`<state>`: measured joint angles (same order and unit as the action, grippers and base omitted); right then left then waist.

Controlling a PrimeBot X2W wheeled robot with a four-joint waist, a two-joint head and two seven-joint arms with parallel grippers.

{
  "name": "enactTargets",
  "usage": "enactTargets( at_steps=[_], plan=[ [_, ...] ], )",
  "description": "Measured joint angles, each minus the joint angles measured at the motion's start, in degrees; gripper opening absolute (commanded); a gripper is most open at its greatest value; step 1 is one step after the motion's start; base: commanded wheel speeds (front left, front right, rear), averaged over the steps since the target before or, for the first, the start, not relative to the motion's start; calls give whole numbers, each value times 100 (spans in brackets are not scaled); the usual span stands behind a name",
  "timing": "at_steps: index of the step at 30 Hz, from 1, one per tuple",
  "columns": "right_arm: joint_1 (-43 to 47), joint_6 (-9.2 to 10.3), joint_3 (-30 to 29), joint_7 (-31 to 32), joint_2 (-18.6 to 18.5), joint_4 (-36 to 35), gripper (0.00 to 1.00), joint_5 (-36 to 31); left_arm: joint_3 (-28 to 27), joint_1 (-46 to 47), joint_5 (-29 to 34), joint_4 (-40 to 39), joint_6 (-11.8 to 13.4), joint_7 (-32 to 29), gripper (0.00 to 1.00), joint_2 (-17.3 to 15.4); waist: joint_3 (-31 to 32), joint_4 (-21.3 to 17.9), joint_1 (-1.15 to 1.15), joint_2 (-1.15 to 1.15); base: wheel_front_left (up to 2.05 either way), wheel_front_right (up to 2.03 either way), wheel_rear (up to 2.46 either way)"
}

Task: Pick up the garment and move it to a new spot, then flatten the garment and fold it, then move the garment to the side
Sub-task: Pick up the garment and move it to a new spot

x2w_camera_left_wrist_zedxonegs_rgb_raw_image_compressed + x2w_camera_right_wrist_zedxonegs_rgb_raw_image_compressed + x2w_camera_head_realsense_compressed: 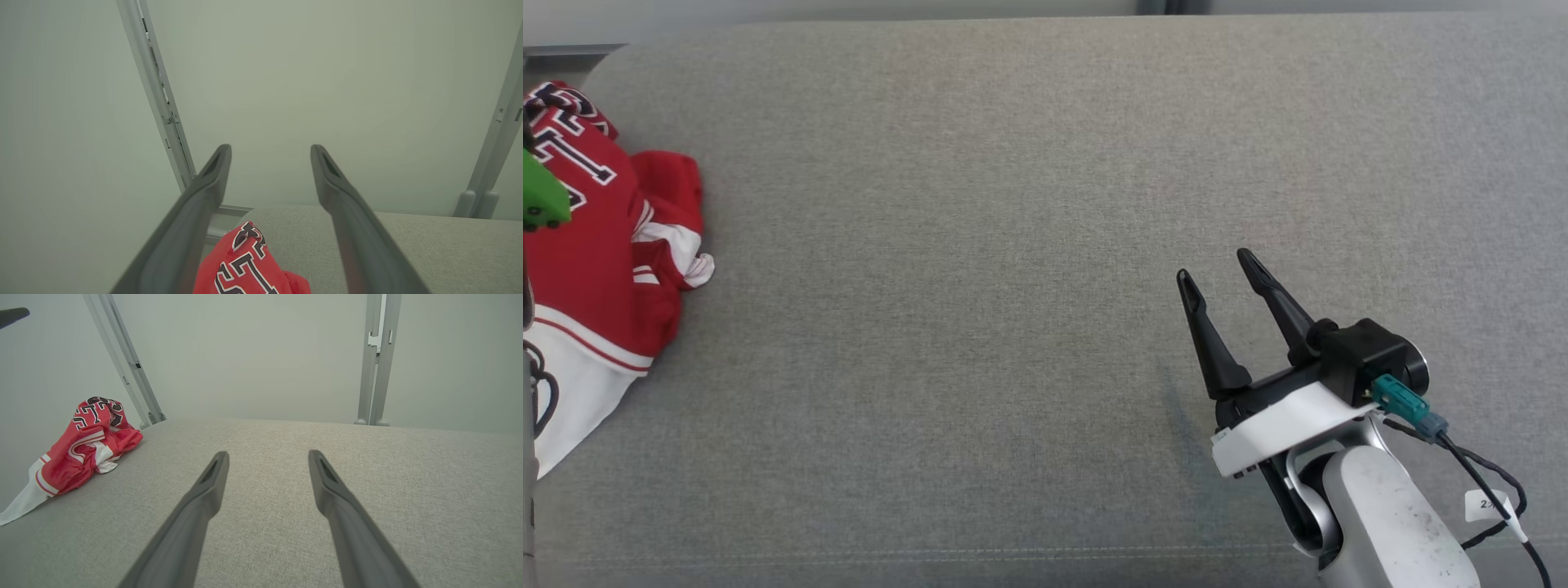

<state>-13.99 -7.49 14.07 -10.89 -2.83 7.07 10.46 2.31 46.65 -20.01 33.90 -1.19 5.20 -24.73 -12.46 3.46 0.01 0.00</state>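
The garment is a crumpled red and white jersey with black lettering, heaped at the far left edge of the grey padded surface. It also shows as the garment at the left of the right wrist view and the garment low between the fingers in the left wrist view. My right gripper stands open at the lower right, well apart from the jersey, with nothing between its fingers. My left gripper is open and empty, raised above the jersey and pointing over it toward the wall.
A green part overlaps the jersey at the left edge of the head view. Grey frame posts rise behind the surface against a pale wall. A cable trails from my right wrist.
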Motion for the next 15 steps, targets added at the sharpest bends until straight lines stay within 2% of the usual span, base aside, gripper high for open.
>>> enactTargets(
  at_steps=[8, 15],
  plan=[
    [-81, 0, -25, -22, -13, -47, 100, 1, 32, 259, -73, 1115, -168, 27, 100, -42, -371, -306, 0, 0, 0, 0, 0],
    [-182, 0, 4, -22, -18, -60, 100, 12, 97, 450, -94, 2151, -193, 122, 100, -99, -621, -523, 0, 0, 0, 0, 0]
  ],
)
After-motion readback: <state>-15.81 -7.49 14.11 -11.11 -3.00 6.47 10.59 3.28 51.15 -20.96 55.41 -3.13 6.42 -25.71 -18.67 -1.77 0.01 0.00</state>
